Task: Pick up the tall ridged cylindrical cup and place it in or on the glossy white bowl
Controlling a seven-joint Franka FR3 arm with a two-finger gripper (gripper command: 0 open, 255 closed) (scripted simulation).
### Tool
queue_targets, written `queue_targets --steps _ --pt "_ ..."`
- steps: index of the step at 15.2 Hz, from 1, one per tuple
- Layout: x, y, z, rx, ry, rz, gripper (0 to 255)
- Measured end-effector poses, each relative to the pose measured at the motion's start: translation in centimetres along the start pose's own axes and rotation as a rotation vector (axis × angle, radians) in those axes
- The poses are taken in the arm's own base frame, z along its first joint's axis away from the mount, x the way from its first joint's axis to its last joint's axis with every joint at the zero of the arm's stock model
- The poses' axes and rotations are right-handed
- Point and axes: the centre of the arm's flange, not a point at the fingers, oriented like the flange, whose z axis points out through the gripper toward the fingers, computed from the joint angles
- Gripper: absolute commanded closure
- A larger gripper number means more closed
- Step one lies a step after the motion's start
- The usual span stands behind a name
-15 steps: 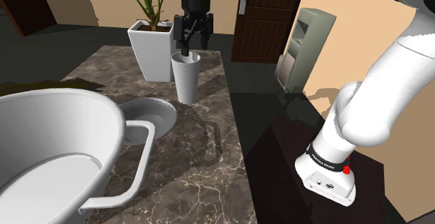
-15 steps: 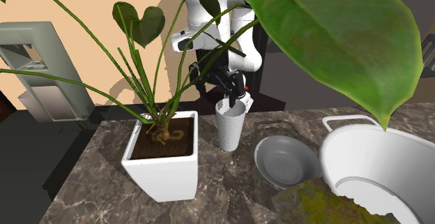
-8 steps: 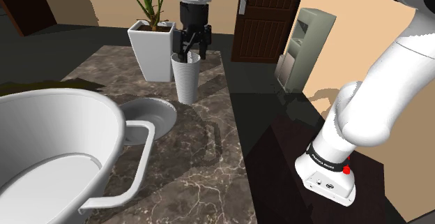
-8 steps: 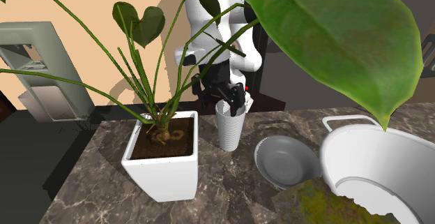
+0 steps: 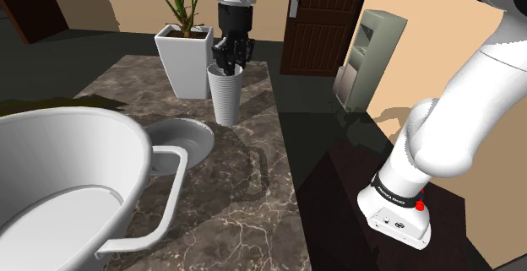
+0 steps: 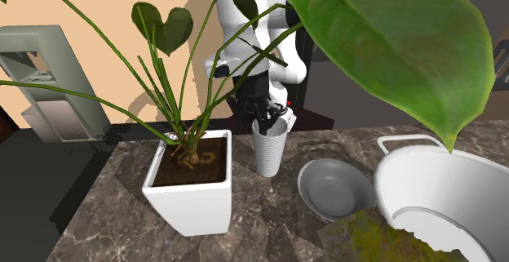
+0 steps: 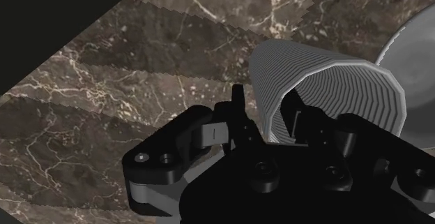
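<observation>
At cup rim: gripper (image 5: pixel 228 58) closing across the wall of the ridged cup (image 5: pixel 226 99), one finger inside the mouth and one outside, per wrist view. Cup hangs directly below the claw, standing upright on the marble counter (image 5: pixel 245 193), long axis vertical, mouth up. Judgement: lift straight along that axis. Shallow grey bowl (image 5: pixel 179 139) lies near, toward the shoulder view's lower left.

1. Cups: 1 ridged cup (image 5: pixel 225 96), pale grey.
2. Bowls: 2 total, i.e. 1 lge white handled bowl (image 5: pixel 76 153) and 1 shallow grey bowl (image 5: pixel 182 138).
3. Plants: 1 potted plant (image 6: pixel 383 40), in 1 white sq. planter (image 6: pixel 192 191).
4. Robot: 1 white arm (image 5: pixel 456 117), 1 black gripper (image 5: pixel 228 63).
5. Bkgd: 1 dark door (image 5: pixel 325 24), 1 grey cabinet (image 5: pixel 372 46).
</observation>
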Motion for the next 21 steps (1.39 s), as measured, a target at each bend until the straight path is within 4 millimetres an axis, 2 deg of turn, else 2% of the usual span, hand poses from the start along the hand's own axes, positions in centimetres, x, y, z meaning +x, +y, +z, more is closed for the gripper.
queue_targets --steps 9,21 --pt "0.0 0.0 -0.3 0.000 0.000 0.000 255" --pt "-0.3 -0.6 -6.2 0.000 0.000 0.000 255"
